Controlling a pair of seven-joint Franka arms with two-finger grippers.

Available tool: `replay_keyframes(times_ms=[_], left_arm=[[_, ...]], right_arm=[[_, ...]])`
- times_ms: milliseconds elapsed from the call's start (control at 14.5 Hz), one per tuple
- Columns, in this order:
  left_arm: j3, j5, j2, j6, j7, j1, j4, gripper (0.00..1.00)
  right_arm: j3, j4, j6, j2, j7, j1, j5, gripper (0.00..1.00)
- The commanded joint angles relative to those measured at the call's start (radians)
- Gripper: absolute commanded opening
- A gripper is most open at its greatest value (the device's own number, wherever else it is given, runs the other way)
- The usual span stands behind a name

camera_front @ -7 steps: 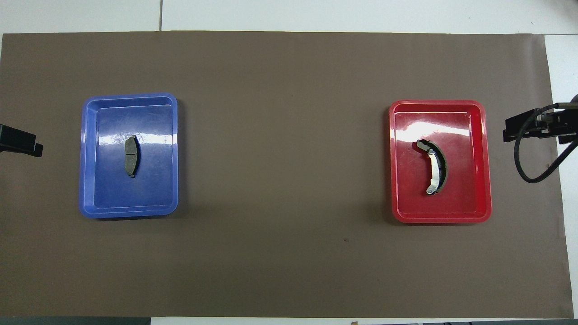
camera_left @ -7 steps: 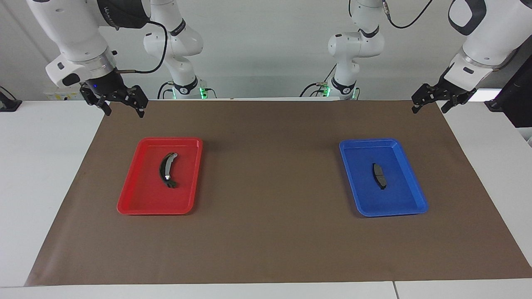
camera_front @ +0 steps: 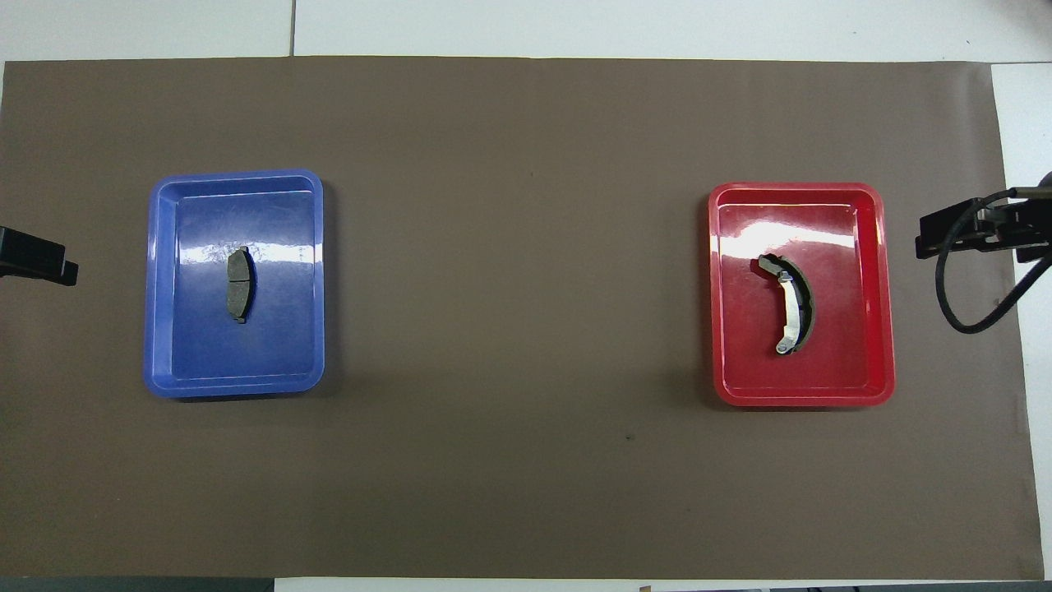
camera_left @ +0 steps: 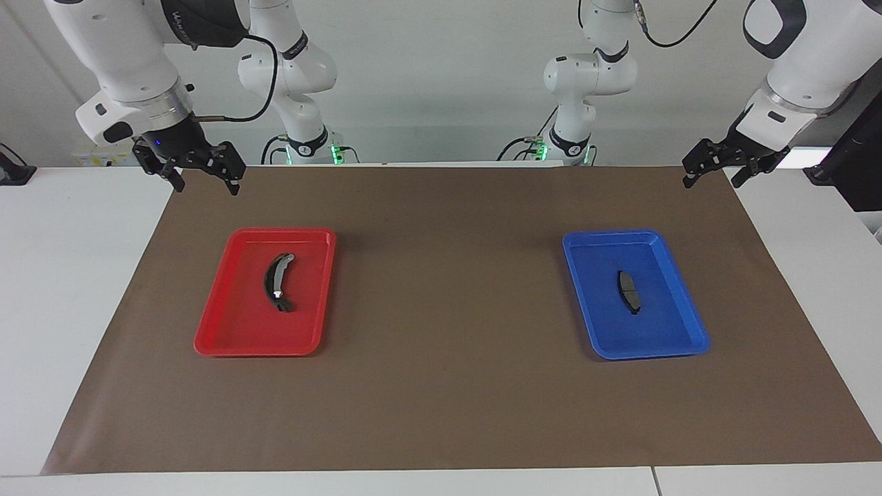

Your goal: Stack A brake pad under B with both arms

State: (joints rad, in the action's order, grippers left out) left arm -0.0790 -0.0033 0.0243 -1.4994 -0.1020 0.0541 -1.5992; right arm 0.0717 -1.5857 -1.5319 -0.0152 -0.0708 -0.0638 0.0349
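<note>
The short dark grey A brake pad (camera_left: 628,291) (camera_front: 239,284) lies in the blue tray (camera_left: 679,340) (camera_front: 164,362) toward the left arm's end of the table. The longer crescent pad B (camera_left: 276,283) (camera_front: 792,315), black with silvery patches, lies in the red tray (camera_left: 227,337) (camera_front: 871,370) toward the right arm's end. My left gripper (camera_left: 712,176) hangs open and empty in the air over the mat's short side, level with the blue tray. My right gripper (camera_left: 204,182) hangs open and empty over the mat's other short side, level with the red tray. Both are well apart from the trays.
A brown mat (camera_left: 441,386) (camera_front: 518,477) covers most of the white table (camera_left: 62,275). Only the edges of the grippers (camera_front: 37,259) (camera_front: 978,228) and a black cable loop (camera_front: 953,312) show in the overhead view.
</note>
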Motion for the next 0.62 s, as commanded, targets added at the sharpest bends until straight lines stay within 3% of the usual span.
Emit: replay_keyframes(times_ms=[0,206,344,550], left_arm=[[0.004,0.020,0.019,0.013,-0.010,-0.002,-0.018,0.99],[0.004,0.019,0.020,0.039,-0.008,-0.005,-0.019,0.99],[0.004,0.019,0.022,-0.008,-0.010,-0.005,-0.033,0.99],[0.004,0.017,0.089,-0.230,-0.013,-0.005,-0.221,0.99]], right_arm=[[-0.009,-0.011,-0.011,-0.005,-0.003,0.009,-0.013,1.00],[-0.009,-0.010,-0.011,-0.005,-0.004,0.009,-0.013,1.00],[-0.009,-0.010,-0.011,-0.005,-0.004,0.007,-0.013,1.00],[-0.007,-0.010,-0.011,-0.005,-0.004,0.009,-0.013,1.00]])
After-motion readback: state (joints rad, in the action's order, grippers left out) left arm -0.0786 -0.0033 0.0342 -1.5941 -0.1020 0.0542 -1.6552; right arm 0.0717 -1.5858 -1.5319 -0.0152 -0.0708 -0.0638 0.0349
